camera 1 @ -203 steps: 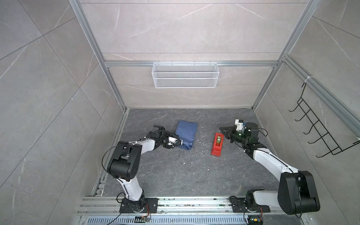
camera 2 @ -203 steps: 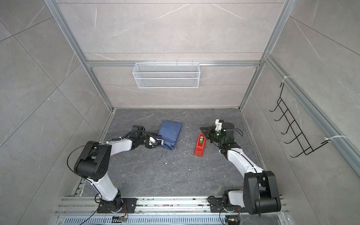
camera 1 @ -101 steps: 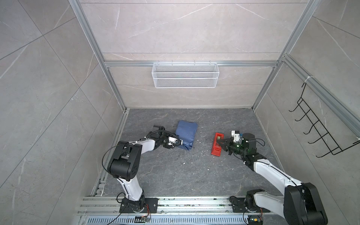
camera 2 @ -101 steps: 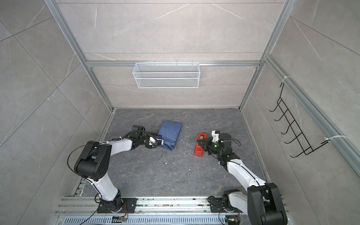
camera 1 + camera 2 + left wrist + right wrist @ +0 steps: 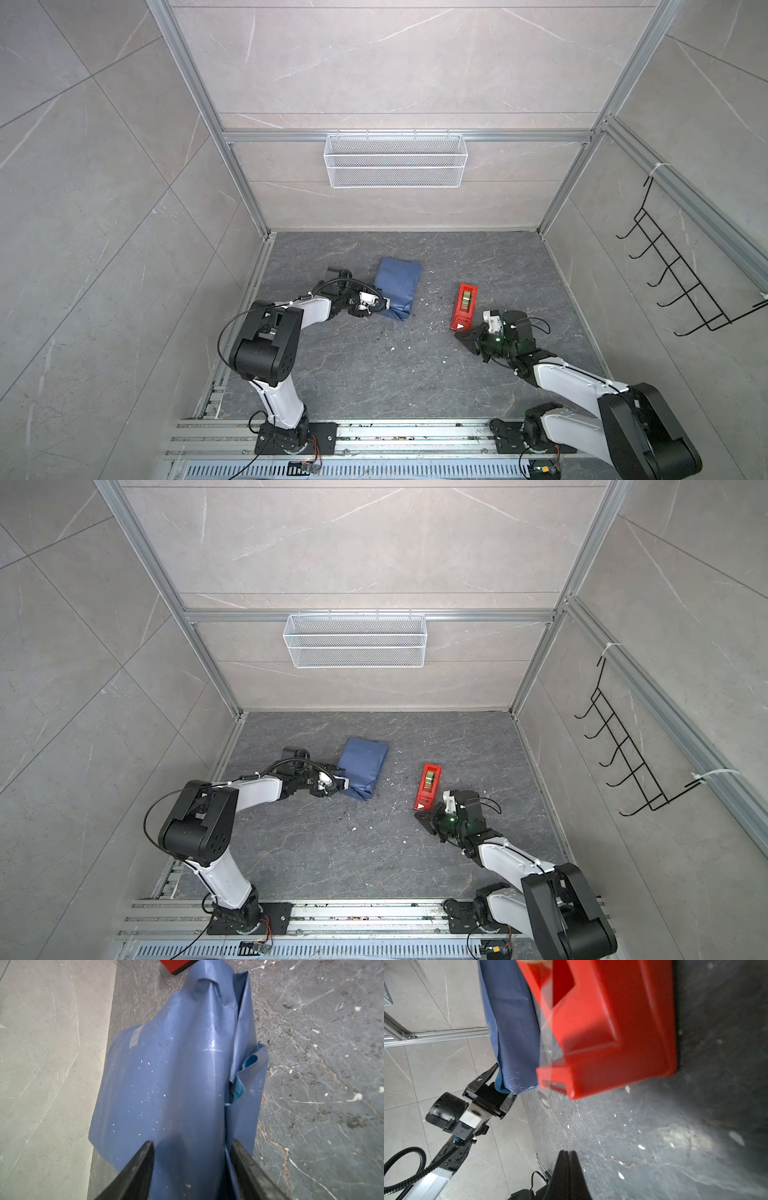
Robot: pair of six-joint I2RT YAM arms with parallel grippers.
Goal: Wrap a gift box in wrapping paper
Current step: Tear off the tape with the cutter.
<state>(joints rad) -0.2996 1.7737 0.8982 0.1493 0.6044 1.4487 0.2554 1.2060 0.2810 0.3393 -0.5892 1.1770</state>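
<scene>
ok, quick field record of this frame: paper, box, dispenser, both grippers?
paper: creased blue wrapping paper sheet, bundled up on the dark grey marbled tabletop
gift box: not visible
dispenser: red plastic tape dispenser, lying apart from the paper
left gripper: fingers part open around one end of the paper
right gripper: fingers shut, beside the dispenser's end; held tape cannot be confirmed

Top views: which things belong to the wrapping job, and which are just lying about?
Job:
- wrapping paper, folded into a bundle, its end between the left gripper's fingers; gift box not visible
- red tape dispenser

Lying about:
- white wire basket
- black hook rack
- white scraps
</scene>
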